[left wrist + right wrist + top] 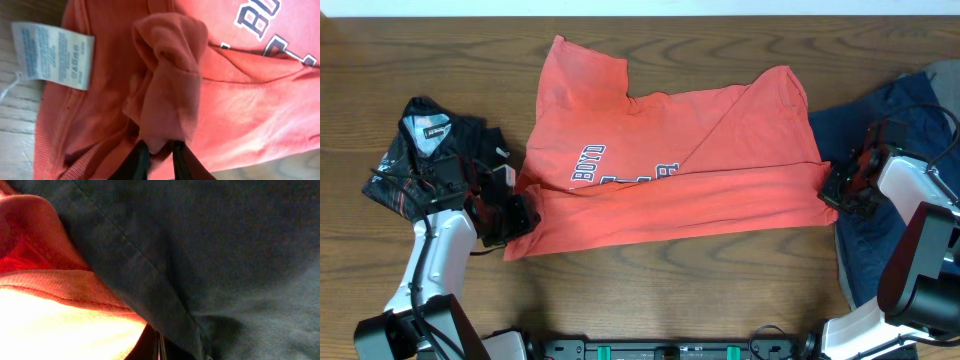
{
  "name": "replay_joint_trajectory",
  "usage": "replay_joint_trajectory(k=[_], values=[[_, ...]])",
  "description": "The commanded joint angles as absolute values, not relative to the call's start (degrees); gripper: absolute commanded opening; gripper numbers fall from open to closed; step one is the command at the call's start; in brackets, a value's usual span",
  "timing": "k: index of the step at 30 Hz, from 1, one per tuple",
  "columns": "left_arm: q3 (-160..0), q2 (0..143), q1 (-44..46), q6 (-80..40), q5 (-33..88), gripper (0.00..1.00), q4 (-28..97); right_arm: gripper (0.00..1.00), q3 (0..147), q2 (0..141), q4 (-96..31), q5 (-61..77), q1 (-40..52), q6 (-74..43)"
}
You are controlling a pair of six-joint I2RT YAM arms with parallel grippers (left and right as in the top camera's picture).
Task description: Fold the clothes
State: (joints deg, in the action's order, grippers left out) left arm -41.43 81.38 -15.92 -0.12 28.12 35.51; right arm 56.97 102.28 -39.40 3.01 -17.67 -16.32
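The coral T-shirt [670, 190] lies across the middle of the counter [440, 60], its near part folded up over the navy lettering [588, 166]; the left hand [523, 213] is clamped on a bunched wad of its near-left corner, a white label [52, 55] beside it; the right hand [830, 188] pinches its right edge, fingers nearly together; a navy garment [910, 110] lies right, a black garment [420, 160] left.
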Motion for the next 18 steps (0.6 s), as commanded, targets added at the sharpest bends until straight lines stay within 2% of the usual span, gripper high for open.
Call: replay_joint_trajectory(k=[1, 3, 6, 7, 16, 18], values=[[-41.36, 81.76, -15.77, 0.64, 29.15, 0.18, 36.73, 0.03, 54.96, 104.27, -39.44, -2.13, -18.96, -16.67], [-41.36, 81.76, -15.79, 0.64, 29.15, 0.19, 36.86, 0.03, 54.96, 104.27, -39.42, -2.13, -18.96, -16.67], [-41.36, 81.76, -15.79, 0.64, 29.08, 0.34, 36.82, 0.03, 54.96, 104.27, -39.46, -2.13, -18.96, -16.67], [-41.36, 81.76, -15.79, 0.64, 29.08, 0.35, 36.99, 0.03, 54.96, 104.27, -39.46, -2.13, -18.96, -16.67], [-41.36, 81.76, -15.79, 0.62, 29.12, 0.34, 40.01, 0.03, 54.96, 104.27, -39.42, -2.13, -18.96, -16.67], [-41.36, 81.76, -15.79, 0.62, 28.27, 0.23, 39.33, 0.03, 54.96, 104.27, -39.46, -2.13, -18.96, -16.67]])
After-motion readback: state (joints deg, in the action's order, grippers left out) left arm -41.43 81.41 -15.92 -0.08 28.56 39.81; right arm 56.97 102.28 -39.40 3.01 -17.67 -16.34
